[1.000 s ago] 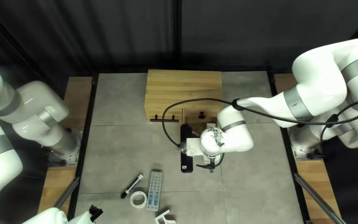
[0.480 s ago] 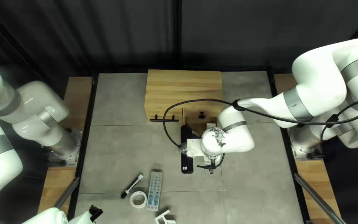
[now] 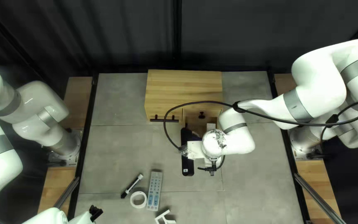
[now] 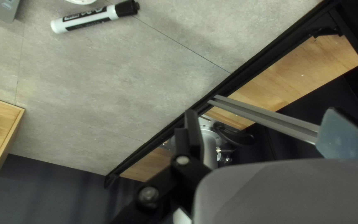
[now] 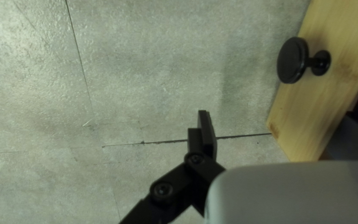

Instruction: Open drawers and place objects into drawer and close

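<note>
Right gripper (image 5: 270,120) spread, nothing pinched, over the tabletop (image 5: 125,83). Round knob (image 5: 293,60) ahead at roughly 1 o'clock if straight ahead is 12; not touching. It's on the front of the open drawer (image 5: 328,95), dark stuff partly visible inside.

Change: over the last second the right wrist (image 3: 214,141) slid a touch toward 6 o'clock in the top left view; loose items and left arm haven't budged. Reads like still pulling the drawer, so opening isn't done yet, loading next, closing last.

Drawer sits at the cabinet's (image 3: 185,89) lower right, faces 6 o'clock, slide axis 12 to 6, partly hidden by the arm; a white item (image 3: 211,125) shows there. Bar handle (image 3: 164,119) at the cabinet's front left, lying 9 to 3.

Left gripper (image 3: 96,212) also spread, holding nothing, at 7 o'clock in the top left view. Marker (image 3: 132,186) at its 2 o'clock, axis 1 to 7, black end to 7. Tape roll (image 3: 138,200) flat, between 2 and 3. Remote (image 3: 154,191) just past it, long axis nearly 12 to 6. White bracket (image 3: 164,217) at 3, cut off, pointing unclear. Marker probably the easiest first grab; fingers should close across its barrel, else it may roll
</note>
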Available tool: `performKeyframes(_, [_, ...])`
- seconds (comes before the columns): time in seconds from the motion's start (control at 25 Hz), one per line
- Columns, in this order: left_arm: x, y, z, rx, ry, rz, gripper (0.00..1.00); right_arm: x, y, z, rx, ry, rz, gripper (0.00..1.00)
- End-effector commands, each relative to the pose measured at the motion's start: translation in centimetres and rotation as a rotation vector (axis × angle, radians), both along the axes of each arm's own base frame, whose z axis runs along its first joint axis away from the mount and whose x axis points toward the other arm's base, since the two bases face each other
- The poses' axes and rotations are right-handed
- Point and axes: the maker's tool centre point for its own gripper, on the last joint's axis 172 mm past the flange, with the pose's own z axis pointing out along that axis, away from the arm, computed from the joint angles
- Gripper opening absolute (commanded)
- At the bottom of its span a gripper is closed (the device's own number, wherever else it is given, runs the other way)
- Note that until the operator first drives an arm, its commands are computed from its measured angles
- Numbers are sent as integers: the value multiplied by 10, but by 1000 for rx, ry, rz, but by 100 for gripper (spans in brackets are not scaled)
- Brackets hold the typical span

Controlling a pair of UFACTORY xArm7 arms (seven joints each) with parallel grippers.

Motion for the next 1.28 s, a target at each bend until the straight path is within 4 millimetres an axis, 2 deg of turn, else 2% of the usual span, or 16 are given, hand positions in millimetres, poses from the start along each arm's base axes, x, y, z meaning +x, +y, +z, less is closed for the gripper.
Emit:
performKeyframes(0.04, [0, 0, 0, 0, 0, 0, 100, 0, 3, 1, 6, -5, 5, 100])
performKeyframes(0.72, [0, 0, 0, 0, 0, 0, 100, 0, 12, 7, 28, -17, 30, 100])
performKeyframes(0.92, [0, 0, 0, 0, 0, 0, 100, 0, 11, 18, 13, -23, 29, 100])
performKeyframes(1.16, [0, 0, 0, 0, 0, 0, 100, 0, -21, 40, -55, -34, -20, 100])
performKeyframes(1.28, [0, 0, 0, 0, 0, 0, 100, 0, -35, 44, -73, -51, -67, 100])
